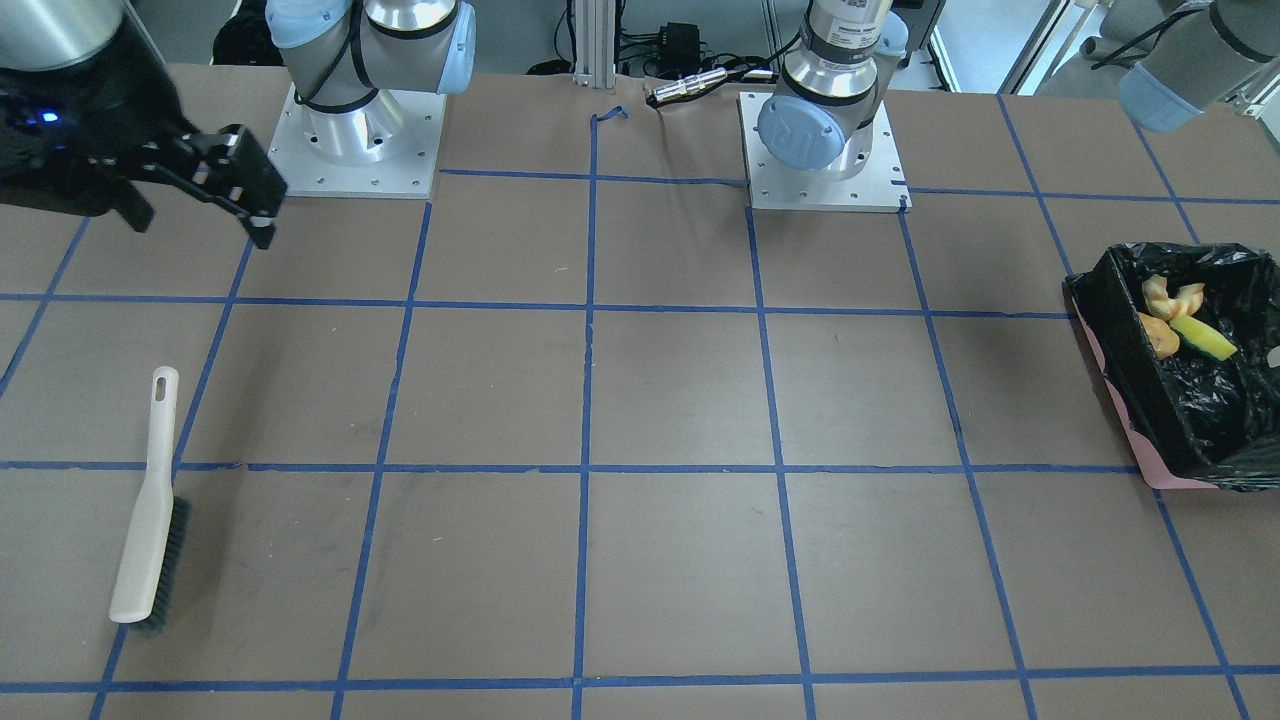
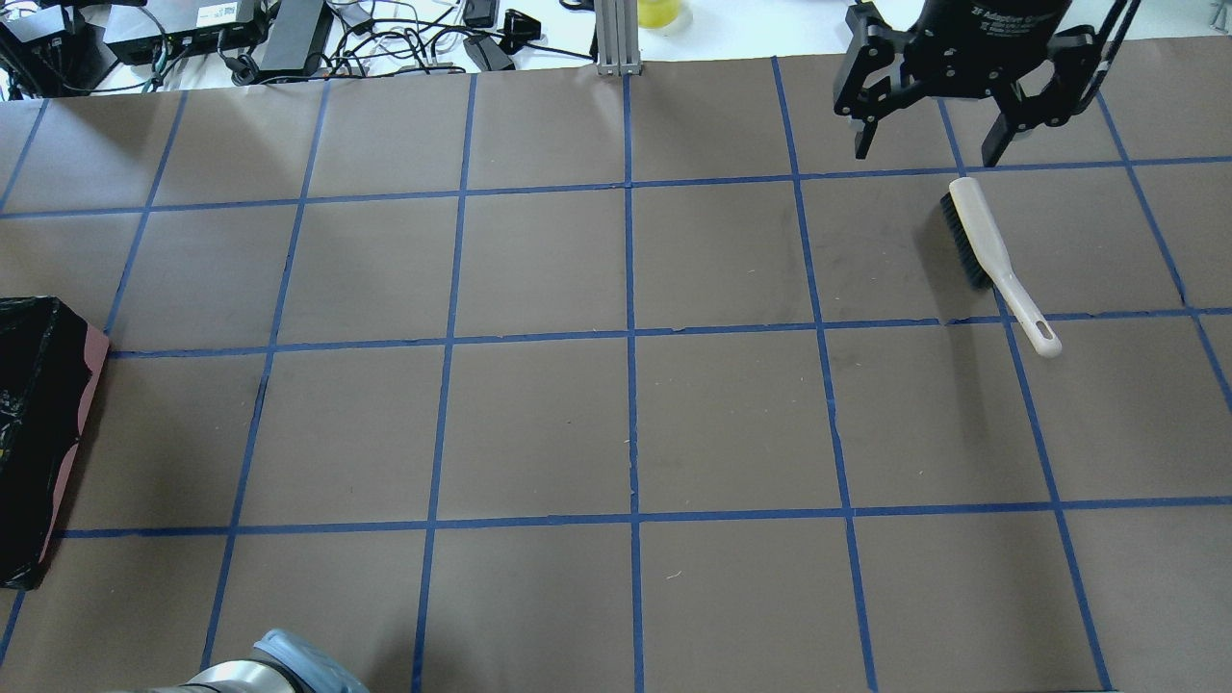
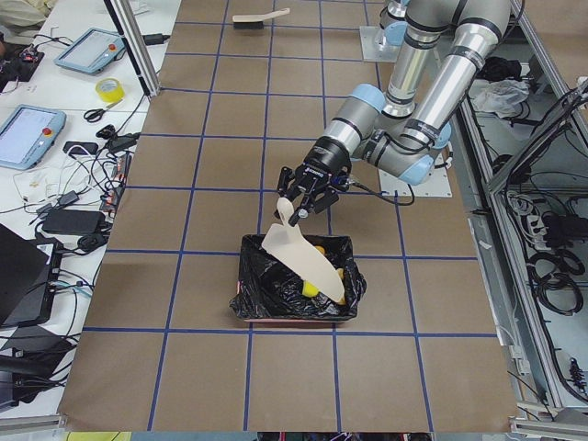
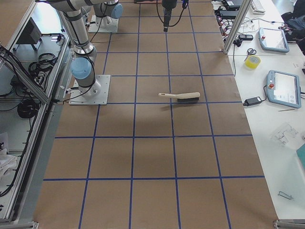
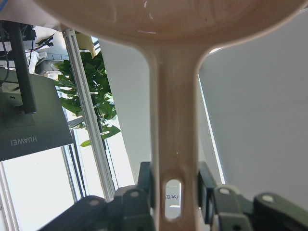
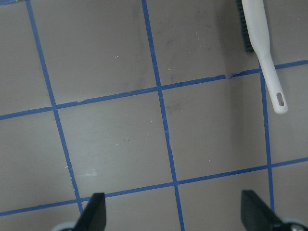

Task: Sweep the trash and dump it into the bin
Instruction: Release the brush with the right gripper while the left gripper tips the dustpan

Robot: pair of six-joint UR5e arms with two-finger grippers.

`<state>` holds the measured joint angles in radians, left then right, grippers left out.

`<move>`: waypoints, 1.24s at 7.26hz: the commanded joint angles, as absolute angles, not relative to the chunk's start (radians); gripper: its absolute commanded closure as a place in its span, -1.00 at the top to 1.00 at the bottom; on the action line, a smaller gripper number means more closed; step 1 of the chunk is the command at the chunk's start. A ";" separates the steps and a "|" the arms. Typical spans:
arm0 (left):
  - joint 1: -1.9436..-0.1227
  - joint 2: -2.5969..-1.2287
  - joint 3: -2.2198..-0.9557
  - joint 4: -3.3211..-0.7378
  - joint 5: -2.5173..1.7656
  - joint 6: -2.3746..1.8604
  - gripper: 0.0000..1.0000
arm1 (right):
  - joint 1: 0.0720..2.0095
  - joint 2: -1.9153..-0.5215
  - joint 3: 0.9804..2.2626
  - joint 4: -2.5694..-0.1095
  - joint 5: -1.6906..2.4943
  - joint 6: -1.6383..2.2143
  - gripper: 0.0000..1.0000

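Note:
The bin (image 1: 1120,350), lined with black plastic on a pink base, stands at the table's end on my left. The trash lies inside it: a croissant-like piece (image 1: 1172,296), a tan potato-like oval (image 1: 1160,335) and a yellow-and-green sponge wedge (image 1: 1203,338). My left gripper (image 5: 173,202) is shut on the handle of the beige dustpan (image 3: 303,262), which tilts steeply with its scoop above the bin (image 3: 266,299). My right gripper (image 2: 924,152) is open and empty, raised near the brush (image 2: 991,255) that lies flat on the table.
The brown table (image 2: 626,414) carries a blue tape grid. The two arm bases (image 1: 355,140) stand at the robot's edge. Cables and tablets (image 3: 28,133) lie on the side bench beyond the table.

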<state>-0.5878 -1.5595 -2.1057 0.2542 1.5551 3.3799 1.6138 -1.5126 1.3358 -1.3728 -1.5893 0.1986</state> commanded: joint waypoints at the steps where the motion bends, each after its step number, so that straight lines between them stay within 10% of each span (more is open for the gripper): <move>1: -0.591 -1.546 -1.981 -0.071 1.505 3.395 -1.00 | 1.629 -1.560 1.350 -1.435 -1.589 0.076 1.00; 4: -0.606 -1.594 -1.636 -0.839 1.448 3.264 -1.00 | 1.626 -1.591 1.471 -1.594 -1.586 0.023 1.00; 9: -0.858 -1.621 -1.620 -1.109 1.364 2.697 -1.00 | 1.614 -1.601 1.523 -1.695 -1.591 0.008 1.00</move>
